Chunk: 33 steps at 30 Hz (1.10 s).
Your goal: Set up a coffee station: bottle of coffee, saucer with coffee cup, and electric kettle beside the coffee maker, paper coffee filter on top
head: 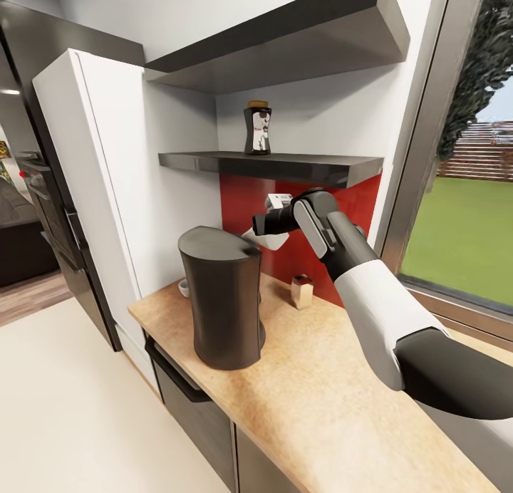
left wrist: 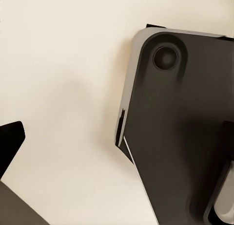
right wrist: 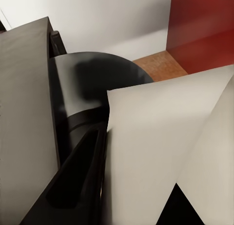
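Head view: right arm stretched forward over the wooden countertop (head: 320, 379), its right gripper (head: 262, 226) pinching a white paper coffee filter (head: 265, 239) just above and behind the top of the dark coffee maker (head: 222, 297). Filter close to the maker's upper edge; cannot tell whether touching. Coffee maker upright near the counter's left end. Bottle of coffee (head: 258, 128) upright on the lower kitchen shelf (head: 285, 167), well above the counter, against the white wall. Small pale rounded piece (head: 184, 288) behind the maker near the wall, partly hidden, too little seen to name. Small tan block (head: 302, 291) on the counter in front of the red backsplash (head: 246, 201). Window with green lawn at the right.

Left wrist view: cream floor (left wrist: 63, 88) and a dark, rounded part of the robot's body (left wrist: 180, 132). A dark sliver at one edge, perhaps a finger; cannot tell how wide the left hand stands.

Right wrist view: 1 dark finger (right wrist: 24, 113) pressed along the folded filter (right wrist: 156, 147), which spreads wide and pale. Beyond it the coffee maker's rounded dark top (right wrist: 97, 79), a strip of countertop (right wrist: 156, 66), and the red backsplash (right wrist: 204, 30).
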Tool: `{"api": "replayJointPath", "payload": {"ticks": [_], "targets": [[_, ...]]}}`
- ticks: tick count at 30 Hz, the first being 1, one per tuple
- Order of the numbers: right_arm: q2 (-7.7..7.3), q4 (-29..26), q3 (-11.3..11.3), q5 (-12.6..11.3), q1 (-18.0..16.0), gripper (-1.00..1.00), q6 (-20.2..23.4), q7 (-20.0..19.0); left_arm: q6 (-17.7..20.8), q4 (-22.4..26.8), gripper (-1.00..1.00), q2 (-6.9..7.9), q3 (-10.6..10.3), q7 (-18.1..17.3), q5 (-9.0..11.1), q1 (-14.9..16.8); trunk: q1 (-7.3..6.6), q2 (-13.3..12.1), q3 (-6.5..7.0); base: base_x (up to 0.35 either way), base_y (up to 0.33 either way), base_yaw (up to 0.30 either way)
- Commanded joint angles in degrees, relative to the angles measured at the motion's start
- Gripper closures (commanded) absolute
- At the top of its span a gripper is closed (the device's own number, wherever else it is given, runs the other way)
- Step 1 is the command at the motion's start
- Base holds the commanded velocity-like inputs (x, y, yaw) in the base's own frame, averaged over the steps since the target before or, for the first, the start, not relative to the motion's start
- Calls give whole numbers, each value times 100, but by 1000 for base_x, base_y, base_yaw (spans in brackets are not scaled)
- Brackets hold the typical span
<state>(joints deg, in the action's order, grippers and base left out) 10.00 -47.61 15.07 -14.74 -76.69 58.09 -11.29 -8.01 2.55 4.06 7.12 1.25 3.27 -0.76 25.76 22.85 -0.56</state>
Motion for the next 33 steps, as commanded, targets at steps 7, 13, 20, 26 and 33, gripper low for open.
{"api": "replayJointPath", "payload": {"ticks": [7,13,20,26,33], "targets": [[0,1,5,-3,-4,100,19,22,-7,9,-100,6,18,-2,34,-5,3,7,-6,0,0,0],[0,-2,5,-2,-4,100,19,22,-7,9,-100,7,25,-2,34,-3,3,7,-6,0,0,0],[0,-3,5,-3,-4,100,19,22,-7,9,-100,7,26,-2,34,-3,3,7,-6,0,0,0],[0,-3,5,-3,-4,-100,19,22,-7,9,-100,7,27,-2,34,-3,3,7,-6,0,0,0],[0,-3,5,-3,-4,-100,19,22,-7,9,-100,5,26,-2,34,-4,3,7,-6,0,0,0]]}}
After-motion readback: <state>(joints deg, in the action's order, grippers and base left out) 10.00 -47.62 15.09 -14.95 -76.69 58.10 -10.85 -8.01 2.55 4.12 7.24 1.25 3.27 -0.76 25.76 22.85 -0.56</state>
